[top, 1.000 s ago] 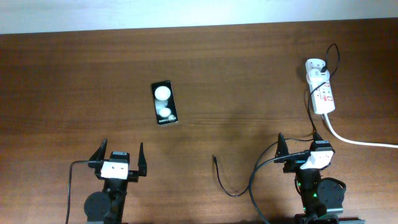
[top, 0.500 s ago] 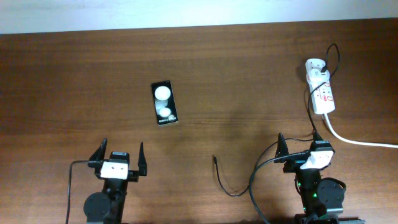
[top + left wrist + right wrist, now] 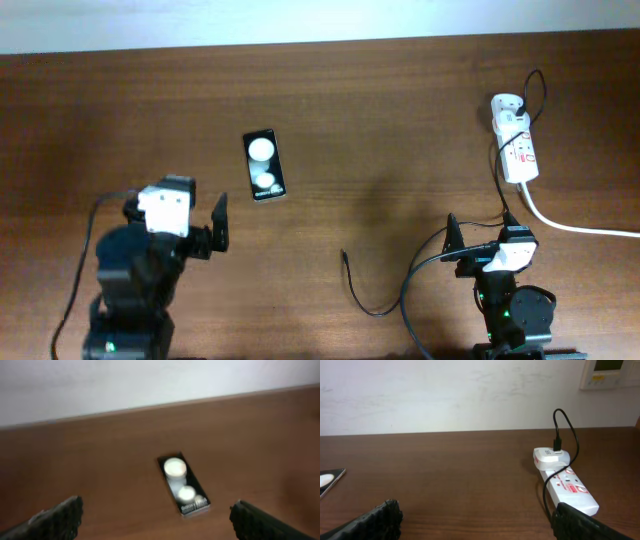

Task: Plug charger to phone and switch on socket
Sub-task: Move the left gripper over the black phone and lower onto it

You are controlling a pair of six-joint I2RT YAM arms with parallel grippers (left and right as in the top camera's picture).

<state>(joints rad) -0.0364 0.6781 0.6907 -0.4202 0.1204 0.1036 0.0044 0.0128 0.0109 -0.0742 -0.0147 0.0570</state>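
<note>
The black phone (image 3: 264, 166) lies flat on the wooden table, two white glare spots on its screen; the left wrist view shows the phone (image 3: 182, 485) ahead, between my fingers. My left gripper (image 3: 176, 212) hovers open just short of it and to its left, nothing in it. The charger (image 3: 355, 290) curls on the table, its plug tip (image 3: 344, 254) free. The white socket (image 3: 520, 150) lies at the far right with a white adapter (image 3: 508, 108) at its far end. My right gripper (image 3: 481, 225) stands open and empty in front of the socket (image 3: 567, 487).
A thick white cord (image 3: 580, 228) runs from the socket off the right edge. The black cable loops above the adapter (image 3: 549, 456). A white wall borders the table's far edge (image 3: 320, 45). The right arm's own black cables (image 3: 410, 300) hang near the charger.
My left arm has lifted and swung forward toward the phone, still open. The right arm, phone, charger and socket have not moved.
</note>
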